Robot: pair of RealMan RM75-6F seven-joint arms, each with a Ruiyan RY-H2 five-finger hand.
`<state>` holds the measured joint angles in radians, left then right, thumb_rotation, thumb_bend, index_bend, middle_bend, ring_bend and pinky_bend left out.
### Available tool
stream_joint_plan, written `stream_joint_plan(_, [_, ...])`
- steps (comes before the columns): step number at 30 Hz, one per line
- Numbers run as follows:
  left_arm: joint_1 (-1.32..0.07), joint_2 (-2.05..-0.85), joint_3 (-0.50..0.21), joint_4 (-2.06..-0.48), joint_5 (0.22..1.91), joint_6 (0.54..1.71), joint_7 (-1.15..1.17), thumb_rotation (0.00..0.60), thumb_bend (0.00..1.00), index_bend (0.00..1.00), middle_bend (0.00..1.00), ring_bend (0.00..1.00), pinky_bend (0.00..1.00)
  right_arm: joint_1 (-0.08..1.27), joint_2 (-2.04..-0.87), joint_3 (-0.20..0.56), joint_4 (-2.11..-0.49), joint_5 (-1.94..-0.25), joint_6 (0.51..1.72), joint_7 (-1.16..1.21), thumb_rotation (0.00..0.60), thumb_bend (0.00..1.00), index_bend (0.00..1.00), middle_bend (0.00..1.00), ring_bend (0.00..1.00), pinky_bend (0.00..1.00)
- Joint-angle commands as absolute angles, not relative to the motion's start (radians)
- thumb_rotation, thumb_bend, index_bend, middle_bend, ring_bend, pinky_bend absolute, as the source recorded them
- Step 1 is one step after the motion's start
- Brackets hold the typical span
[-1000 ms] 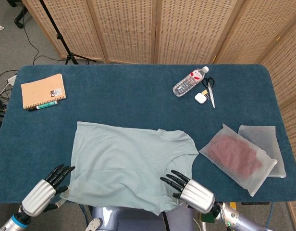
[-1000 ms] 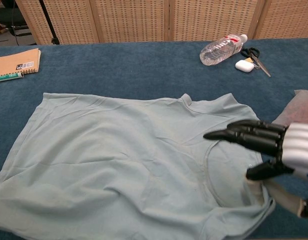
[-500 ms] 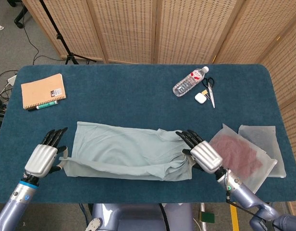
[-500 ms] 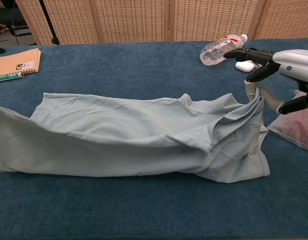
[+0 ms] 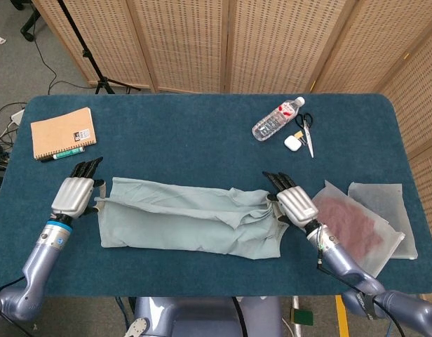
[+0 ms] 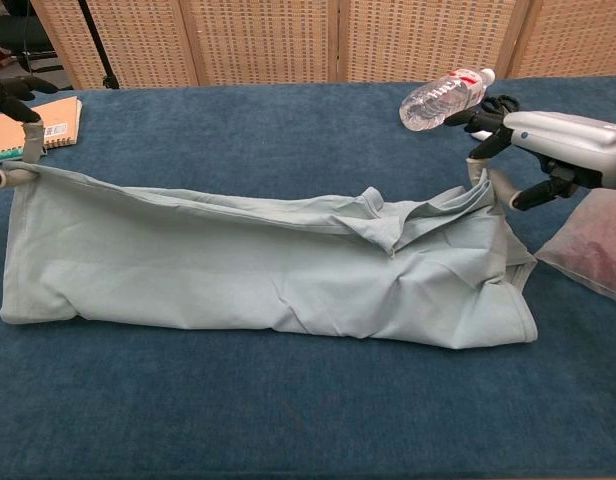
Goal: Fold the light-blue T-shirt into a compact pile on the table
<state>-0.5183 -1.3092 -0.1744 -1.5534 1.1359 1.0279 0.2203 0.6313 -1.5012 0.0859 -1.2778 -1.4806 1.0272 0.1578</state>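
T-shirt folded lengthwise, stretched between left robot hand and right robot hand, each pinching edge.

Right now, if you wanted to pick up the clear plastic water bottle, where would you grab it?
Probably around the middle of the clear plastic water bottle, coming down from above. It lies on its side on the blue table, cap pointing away from the robot, so its round body is open on both long sides. The black-handled scissors and small white case sit close on its right, so fingers need care there.
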Motion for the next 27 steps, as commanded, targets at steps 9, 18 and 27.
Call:
stream_joint_plan(9, [-0.609,-1.411,-0.224,-1.386,0.977,0.922,0.249,0.600,0.53,0.80,0.00,0.00,0.00,0.689,-1.634,0.149,-1.124,-1.383,0.944,0.109,0.600,0.76,0.63,0.00,0.00,0.00])
stream_joint_plan(18, [-0.662,-1.484,-0.239,-1.268,0.900,0.878,0.278,0.600,0.52,0.80,0.00,0.00,0.00,0.723,-1.703,0.183,-1.050,-1.320,0.893,0.065,0.600,0.76,0.63,0.00,0.00,0.00])
stream_joint_plan(27, [-0.697,-1.551,-0.232,-1.182,0.794,0.875,0.377,0.600,0.50,0.70,0.00,0.00,0.00,0.743,-1.752,0.196,-0.979,-1.288,0.861,0.050,0.600,0.76,0.63,0.00,0.00,0.00])
